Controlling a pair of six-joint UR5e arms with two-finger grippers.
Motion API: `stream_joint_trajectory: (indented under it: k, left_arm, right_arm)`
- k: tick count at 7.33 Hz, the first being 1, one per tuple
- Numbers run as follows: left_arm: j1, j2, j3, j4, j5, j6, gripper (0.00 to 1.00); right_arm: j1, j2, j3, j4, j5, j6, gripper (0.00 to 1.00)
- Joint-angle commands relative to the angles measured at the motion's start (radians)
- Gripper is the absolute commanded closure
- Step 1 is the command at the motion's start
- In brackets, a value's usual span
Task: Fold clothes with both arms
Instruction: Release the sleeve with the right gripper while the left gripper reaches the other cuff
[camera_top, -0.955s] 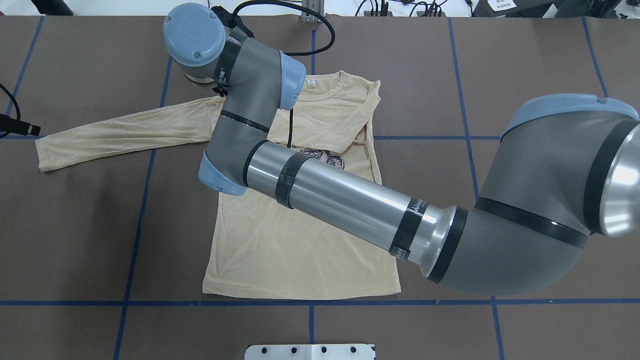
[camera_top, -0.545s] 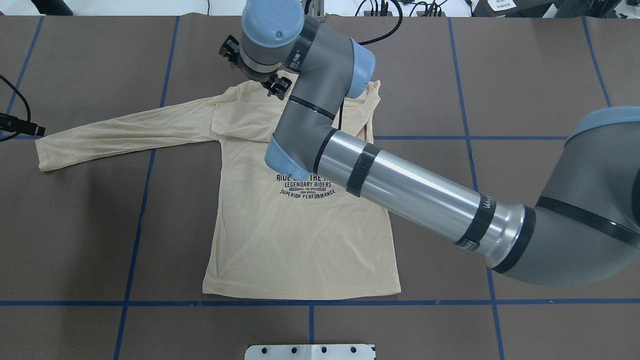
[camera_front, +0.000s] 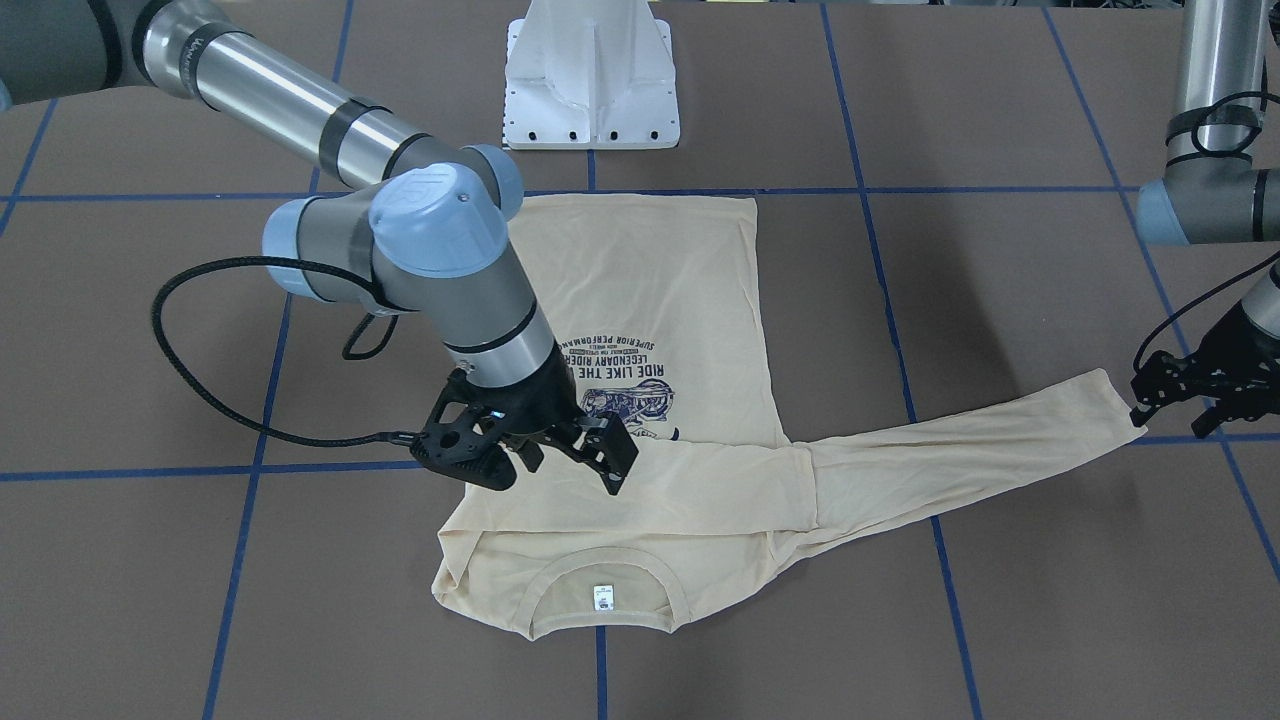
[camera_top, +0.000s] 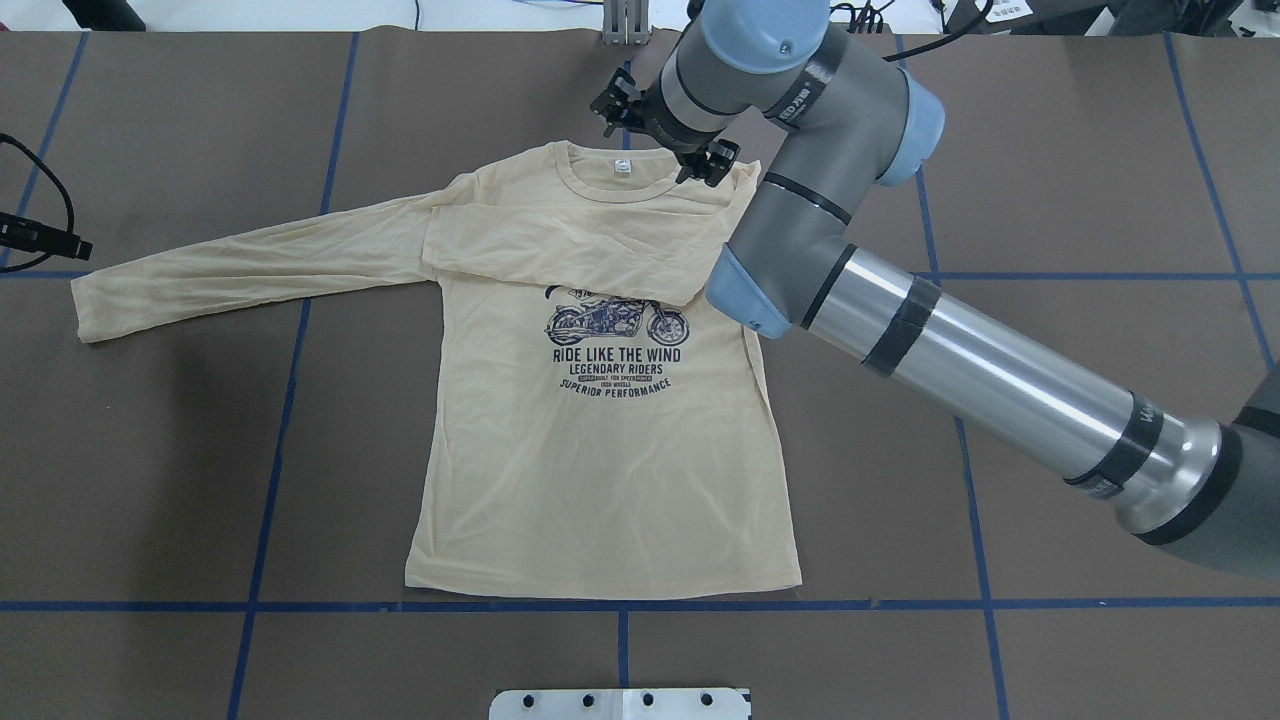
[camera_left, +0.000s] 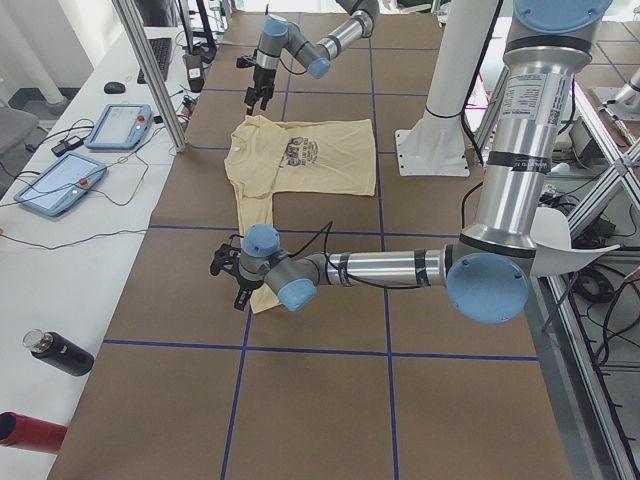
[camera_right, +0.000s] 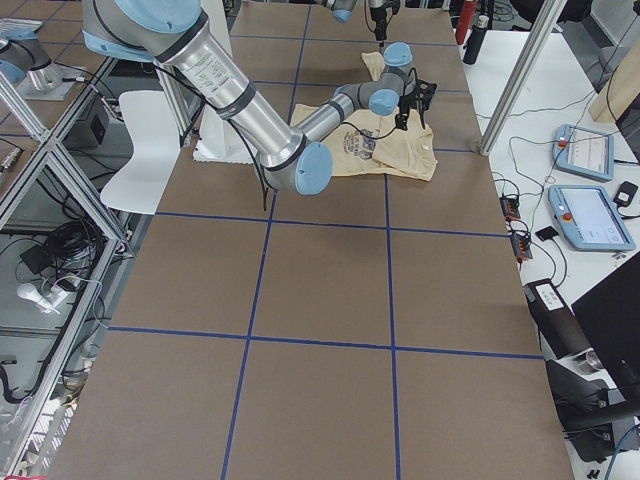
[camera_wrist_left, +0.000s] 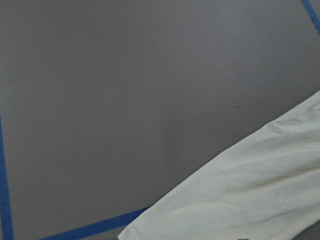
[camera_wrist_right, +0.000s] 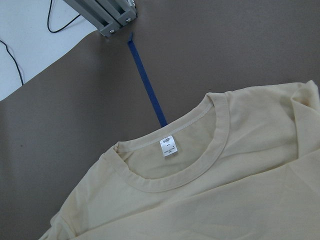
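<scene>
The pale beige long-sleeved T-shirt (camera_top: 600, 470) lies flat and print up on the brown table, its collar on the far side. The neck label (camera_top: 622, 168) shows inside the collar. One sleeve is folded across the chest above the motorcycle print (camera_top: 617, 345). The other sleeve (camera_top: 250, 265) stretches out to the left. My right gripper (camera_top: 665, 140) hovers over the collar, open and empty; in the front view (camera_front: 555, 468) its fingers are spread. My left gripper (camera_front: 1180, 400) is low, just beyond the outstretched sleeve's cuff (camera_front: 1115, 395), open and not holding it. The left wrist view shows that cuff (camera_wrist_left: 240, 200).
The white pedestal base (camera_front: 592, 80) stands at the near table edge behind the shirt's hem. Blue tape lines (camera_top: 280, 400) cross the table. An aluminium post (camera_wrist_right: 107, 17) stands past the collar. Tablets (camera_left: 60, 185) and bottles (camera_left: 55, 352) lie on the side bench.
My right arm has swung from over the shirt's left shoulder to the right along the collar, uncovering the print. The shirt has not moved; my left gripper has come down.
</scene>
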Motion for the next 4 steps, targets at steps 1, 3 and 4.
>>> stream_joint_trajectory:
  k: [1,3,4]
  left_arm:
    - [0.006,-0.026,0.061,-0.004,-0.001,-0.006,0.35]
    - [0.006,-0.027,0.089,-0.001,-0.003,-0.008,0.35]
    - [0.008,-0.027,0.089,-0.002,-0.003,-0.008,0.35]
  right_arm:
    - [0.022,-0.03,0.028,0.005,0.034,-0.014,0.01]
    - [0.025,-0.036,0.033,0.009,0.038,-0.015,0.01]
    - [0.024,-0.039,0.045,0.009,0.036,-0.014,0.01]
